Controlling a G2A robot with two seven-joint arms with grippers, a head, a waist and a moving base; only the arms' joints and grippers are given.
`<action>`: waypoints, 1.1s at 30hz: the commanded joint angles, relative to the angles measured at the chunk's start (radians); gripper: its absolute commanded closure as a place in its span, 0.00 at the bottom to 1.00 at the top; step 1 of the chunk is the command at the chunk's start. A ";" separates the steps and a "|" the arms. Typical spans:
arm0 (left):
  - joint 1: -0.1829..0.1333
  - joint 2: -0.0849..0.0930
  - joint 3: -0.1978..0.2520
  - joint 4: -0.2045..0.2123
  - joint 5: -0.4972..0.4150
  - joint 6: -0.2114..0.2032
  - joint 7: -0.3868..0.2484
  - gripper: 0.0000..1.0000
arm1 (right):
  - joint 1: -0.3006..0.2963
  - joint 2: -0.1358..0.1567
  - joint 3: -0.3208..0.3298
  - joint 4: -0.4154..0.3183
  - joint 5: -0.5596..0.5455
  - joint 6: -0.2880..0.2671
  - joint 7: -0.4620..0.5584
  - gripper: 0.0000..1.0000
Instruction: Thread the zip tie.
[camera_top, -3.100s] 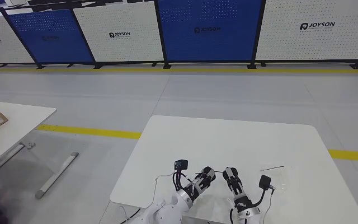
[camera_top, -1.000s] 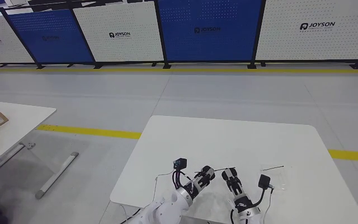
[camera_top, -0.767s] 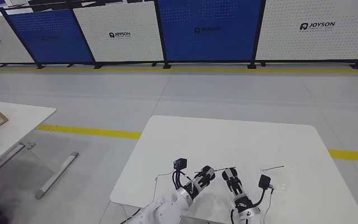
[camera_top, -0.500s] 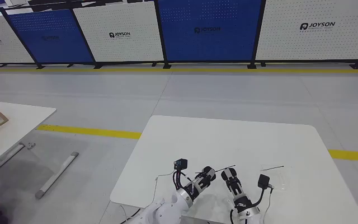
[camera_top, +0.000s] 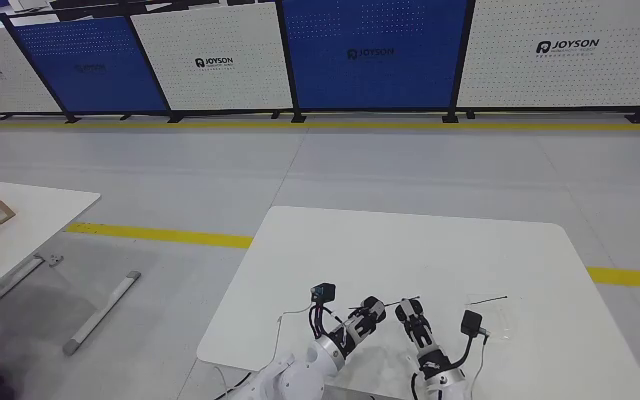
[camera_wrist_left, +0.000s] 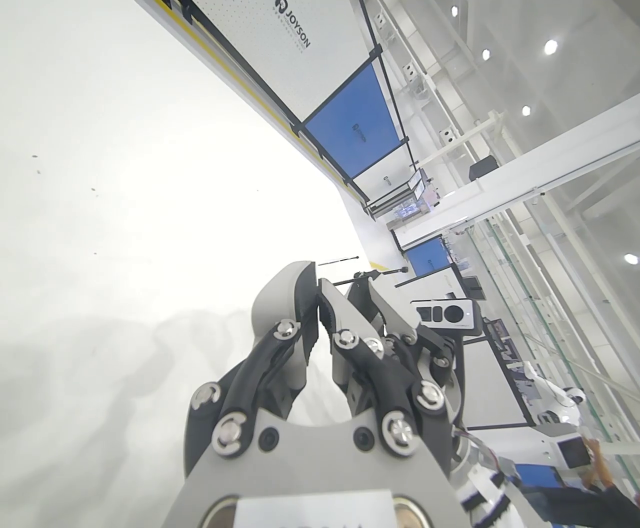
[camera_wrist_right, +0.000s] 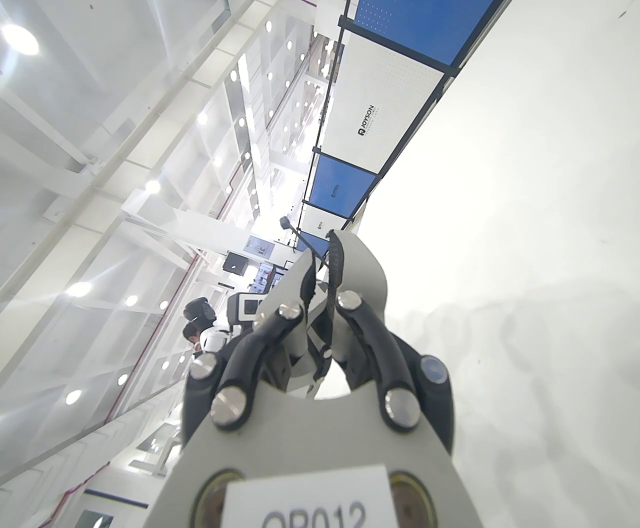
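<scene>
I have both arms low over the near edge of the white table, and I judge this to be the middle of the threading step: the tie is up off the surface and carried between the two tools, but I can see no closed loop. The left gripper has its fingers pressed together with only a sliver between the pads. The strap seems to come out from between them, so I take it to be pinching the plain end, though I can't see the contact itself. The right gripper sits just beside it, fingers part open around the zip tie a little way back from the head, which sticks out past the fingertips on the side away from the left gripper. So the strap runs nearly straight from one tool to the other, above the table. My next move, as I see it, calls for bending the strap round so its tip faces the slot in the head, then feeding it in squarely. The slot is too small for me to make out. A spare tie lies flat on the table, well off to the right.
</scene>
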 joint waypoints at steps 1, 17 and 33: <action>0.000 0.000 0.000 0.000 0.000 0.000 0.000 1.00 | 0.000 0.000 0.000 -0.001 0.000 0.001 -0.001 0.92; 0.000 -0.001 0.001 0.002 0.005 -0.001 -0.001 1.00 | 0.000 0.000 -0.001 -0.002 0.000 0.007 -0.003 0.91; 0.006 0.000 -0.003 -0.002 0.006 -0.014 0.000 1.00 | 0.005 -0.001 -0.006 0.004 -0.011 0.012 -0.005 1.00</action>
